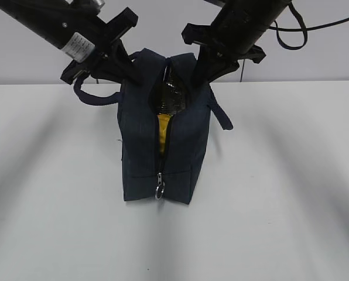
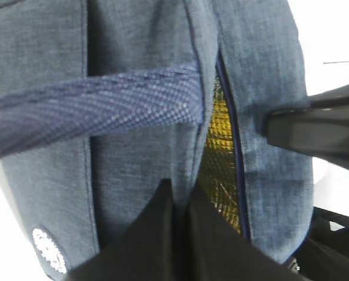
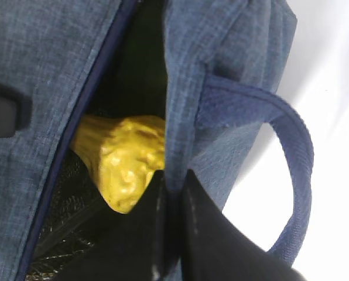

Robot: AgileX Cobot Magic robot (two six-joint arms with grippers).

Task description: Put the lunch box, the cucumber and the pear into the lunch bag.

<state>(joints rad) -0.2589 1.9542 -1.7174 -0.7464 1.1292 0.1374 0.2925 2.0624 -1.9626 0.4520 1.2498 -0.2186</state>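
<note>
The navy lunch bag [image 1: 157, 158] stands mid-table with its top zipper open. My left gripper [image 1: 127, 73] is shut on the left edge of the opening [image 2: 180, 193]. My right gripper [image 1: 201, 73] is shut on the right edge [image 3: 173, 178]. The two hold the opening apart. The lumpy yellow pear [image 3: 125, 158] lies inside the bag and shows as yellow in the slit [image 1: 164, 132]. A dark green shape [image 3: 142, 64] above the pear may be the cucumber. The lunch box is hidden.
The zipper's metal ring pull [image 1: 159, 188] hangs at the bag's near end. One loop handle [image 1: 95, 96] droops left and the other [image 1: 221, 114] right. The silvery lining [image 2: 218, 134] reflects yellow. White table [image 1: 291, 193] surrounds the bag.
</note>
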